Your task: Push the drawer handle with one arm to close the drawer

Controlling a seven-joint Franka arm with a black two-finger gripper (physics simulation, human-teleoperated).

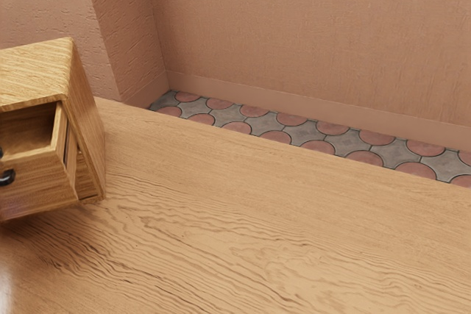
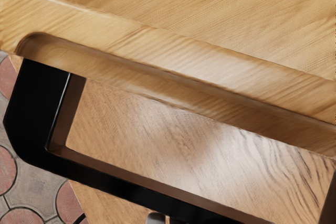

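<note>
The wrist view, nearest first, brings the gripper [image 2: 157, 217] close to the black handle [image 2: 39, 108], though I can't tell from here how that tool is set. Beyond, toward nine o'clock in the exterior view, the drawer [image 1: 37, 185] stands well out of its cabinet [image 1: 87, 126] on the wooden table [image 1: 257, 218]. I'd judge the approach mostly done, the closing push left to do.
</note>
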